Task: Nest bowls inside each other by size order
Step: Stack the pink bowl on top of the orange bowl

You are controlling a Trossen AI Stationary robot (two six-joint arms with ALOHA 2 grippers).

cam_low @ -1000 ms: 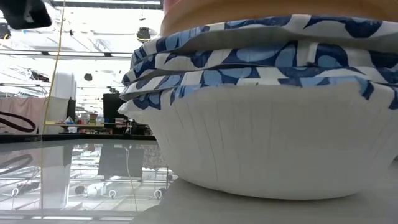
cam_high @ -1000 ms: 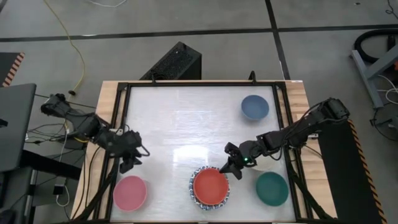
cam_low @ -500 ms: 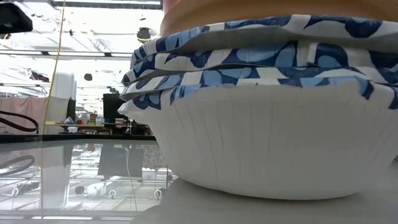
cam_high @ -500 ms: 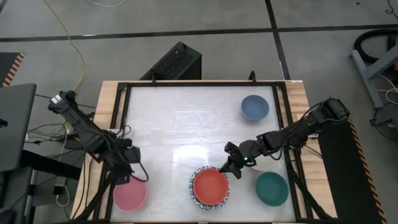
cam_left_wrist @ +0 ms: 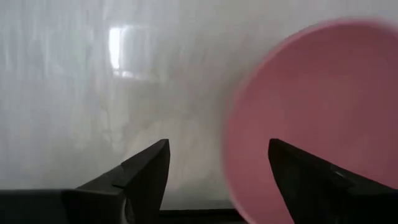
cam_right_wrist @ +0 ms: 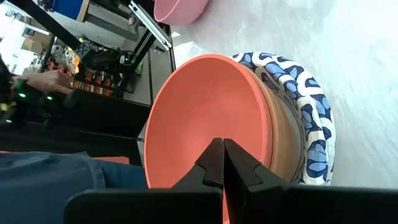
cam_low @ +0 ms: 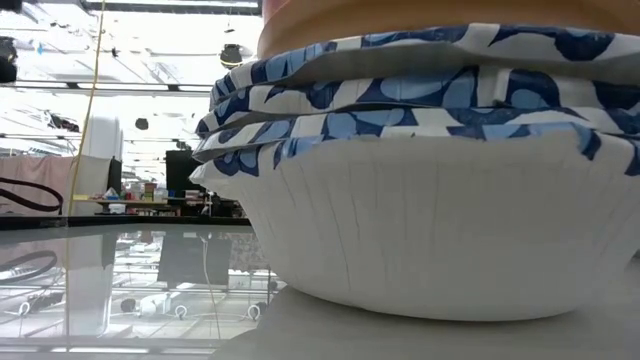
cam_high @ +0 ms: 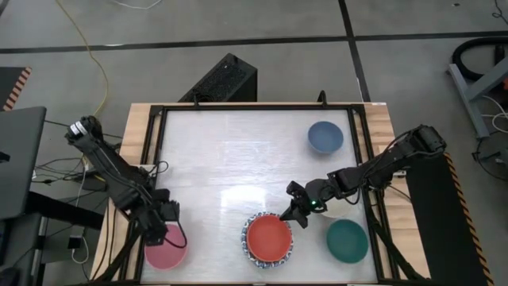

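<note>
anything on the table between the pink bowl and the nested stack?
Nothing. In the high view, the strip of table between the pink bowl and the nested stack is bare. The left pincer hangs at the pink bowl's rim, not in that gap.

One pink bowl [cam_high: 165, 247], one blue bowl [cam_high: 325, 137], one teal bowl [cam_high: 347, 241], one nested stack [cam_high: 268, 240]

- The left arm [cam_high: 111, 171] is built of dark, slim jointed links, with a pale ring at the joint by the table's edge.
- Thin black cables loop beside the left gripper [cam_high: 161, 223].
- The left gripper's fingers [cam_left_wrist: 146, 174] are matte black, flat and wedge-shaped.
- The right arm [cam_high: 381, 164] is dark too, with a small green light near its wrist.
- The right gripper [cam_right_wrist: 222, 163] has black, angular, tapering fingers.
</note>
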